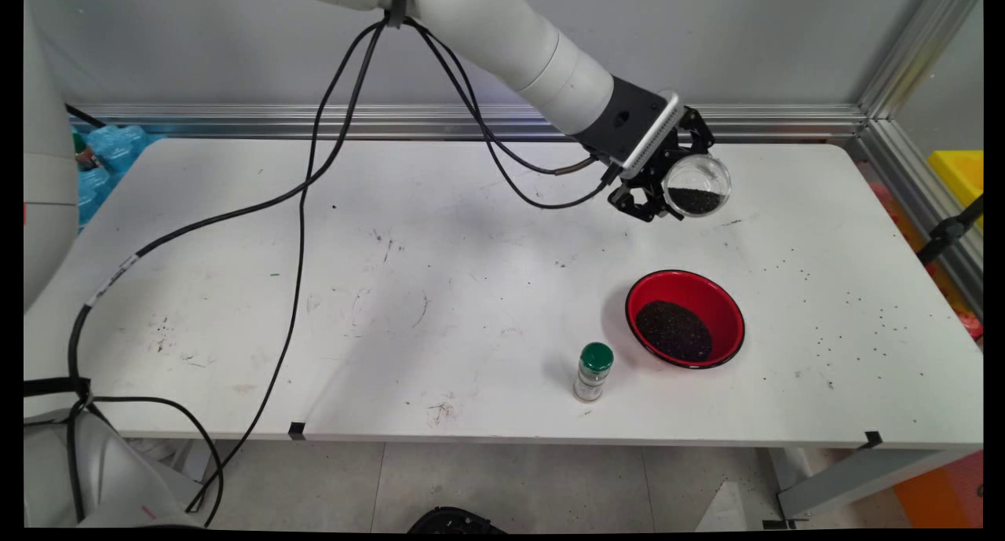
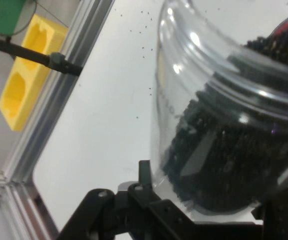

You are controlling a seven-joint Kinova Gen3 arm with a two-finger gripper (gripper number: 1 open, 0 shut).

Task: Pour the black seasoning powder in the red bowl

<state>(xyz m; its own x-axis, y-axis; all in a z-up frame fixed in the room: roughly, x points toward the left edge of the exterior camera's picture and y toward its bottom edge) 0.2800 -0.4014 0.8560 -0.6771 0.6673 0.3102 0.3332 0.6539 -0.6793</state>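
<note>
Edges: the surface runs wide and bare across its left and middle; a metal rail lines the far edge and the right side.
Open room: the red bowl of dark grains and the green-capped bottle stand close together near the front right; loose grains dot the right end.
Tool: the tool hangs above the surface, beyond the bowl, clenched on a clear jar.
Jar: tilted on its side, partly filled with dark grains.
</note>
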